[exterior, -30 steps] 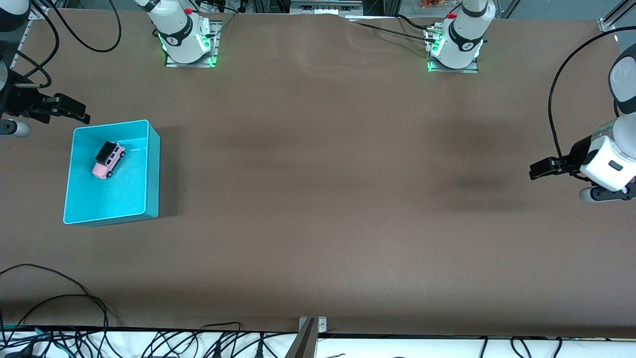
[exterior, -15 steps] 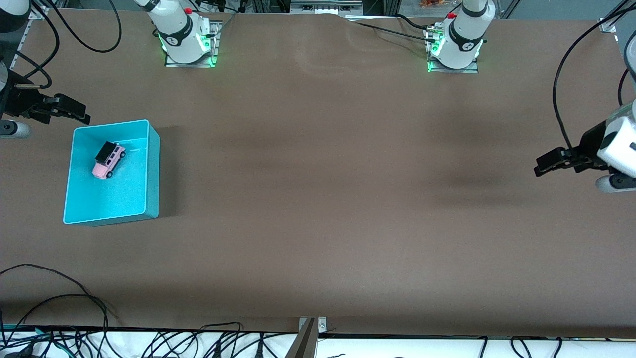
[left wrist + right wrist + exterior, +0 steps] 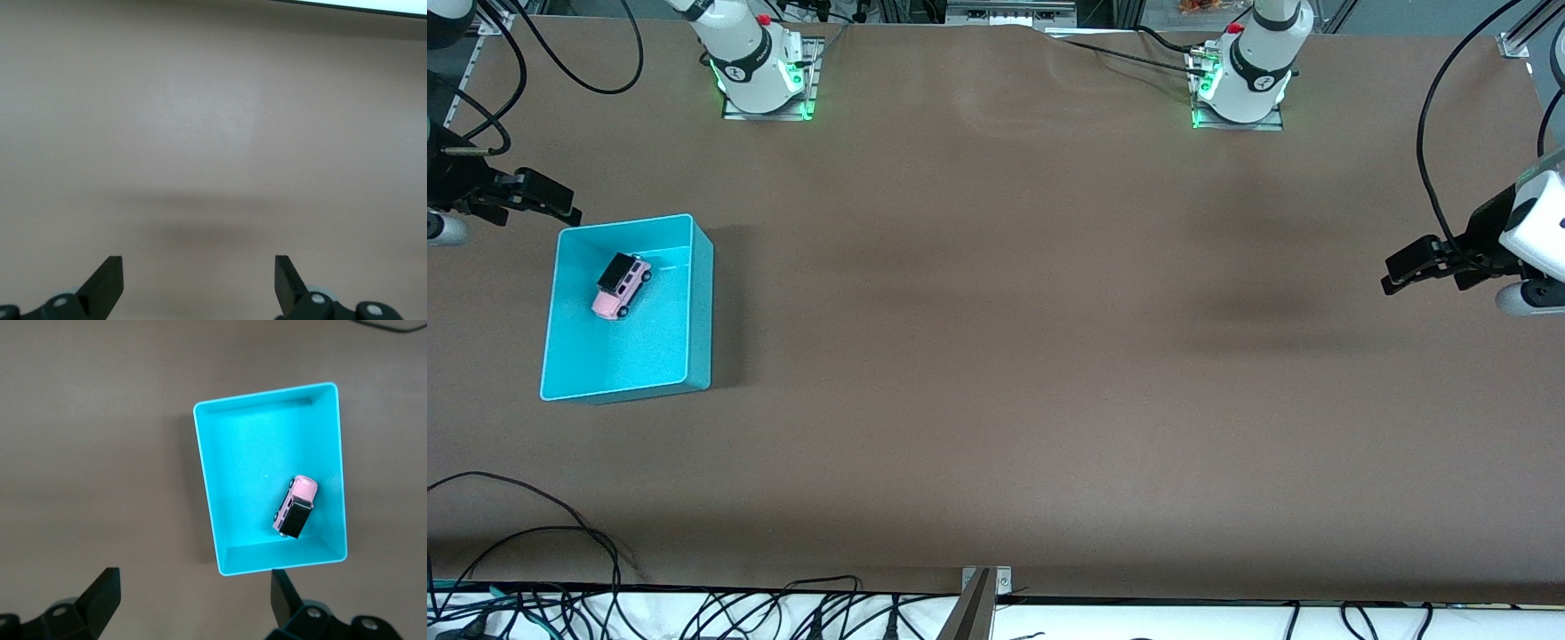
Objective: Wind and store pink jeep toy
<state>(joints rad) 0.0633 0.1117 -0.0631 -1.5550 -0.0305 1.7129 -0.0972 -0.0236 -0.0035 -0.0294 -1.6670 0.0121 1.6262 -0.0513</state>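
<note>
Pink jeep toy (image 3: 621, 285) sits inside the turquoise bin (image 3: 698, 302); your right gripper (image 3: 560, 206), at the bin's 11 o'clock, and left gripper (image 3: 1400, 271) hang spread, empty. Retreat cleanly, leaving the bin undisturbed.

Turquoise bin (image 3: 694, 302) on brown surface (image 3: 996, 356), toward right arm's end. Black cables (image 3: 534, 551), seemingly loose, along surface's near edge.

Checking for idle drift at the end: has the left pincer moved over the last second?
Yes. The left pincer, open over bare table, has risen in the front view, toward the robot bases' side, judged against the left arm's base.
</note>
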